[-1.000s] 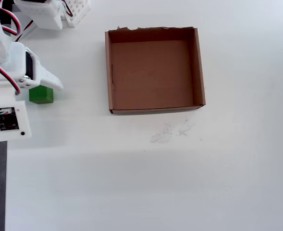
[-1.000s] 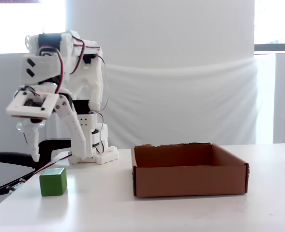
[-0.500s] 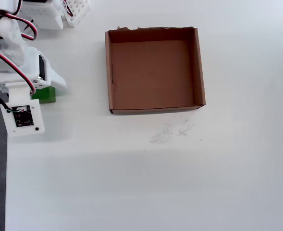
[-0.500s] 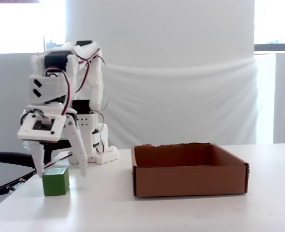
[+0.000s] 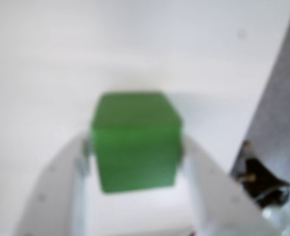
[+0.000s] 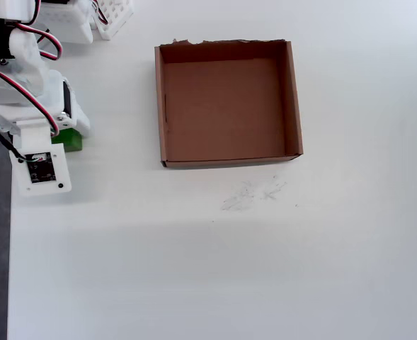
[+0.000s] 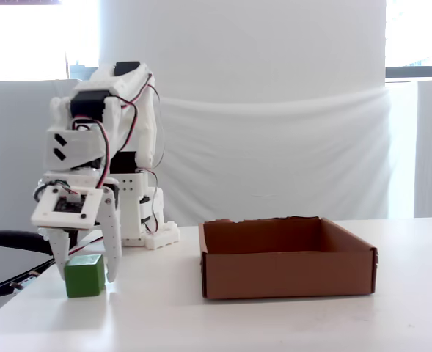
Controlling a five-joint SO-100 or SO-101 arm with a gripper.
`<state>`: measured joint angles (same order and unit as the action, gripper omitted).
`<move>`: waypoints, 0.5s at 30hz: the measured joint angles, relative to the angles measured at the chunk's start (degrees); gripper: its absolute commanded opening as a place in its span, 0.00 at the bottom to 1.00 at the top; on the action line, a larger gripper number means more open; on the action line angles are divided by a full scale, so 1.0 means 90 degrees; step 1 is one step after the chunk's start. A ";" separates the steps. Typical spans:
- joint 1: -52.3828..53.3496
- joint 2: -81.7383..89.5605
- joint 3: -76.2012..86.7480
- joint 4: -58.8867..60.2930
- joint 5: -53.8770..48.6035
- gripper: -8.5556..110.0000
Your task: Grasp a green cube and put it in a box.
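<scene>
Green, small solid cube (image 7: 83, 276) is seen on the white table (image 6: 229, 255), well left of the shallow brown cardboard box (image 7: 287, 257) in the fixed view, bracketed by the white jaws w/ a finger against each side face. Whether it is actually clamped cannot be told. Judged light, stiff, matte, not slippery; best pinched mid-height across opposite flat faces.
</scene>
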<state>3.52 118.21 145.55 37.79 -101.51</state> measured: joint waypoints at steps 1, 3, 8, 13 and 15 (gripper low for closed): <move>0.0000 0.0000 0.0020 -0.0010 0.0000 0.24; 0.0000 0.0039 0.0146 -0.0107 0.0000 0.23; 0.0000 0.0195 0.0215 -0.0176 0.0000 0.22; 0.0000 0.0225 0.0215 -0.0176 0.0000 0.21; 0.0000 0.0225 0.0215 -0.0176 0.0000 0.21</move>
<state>3.52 120.23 147.48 36.21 -101.51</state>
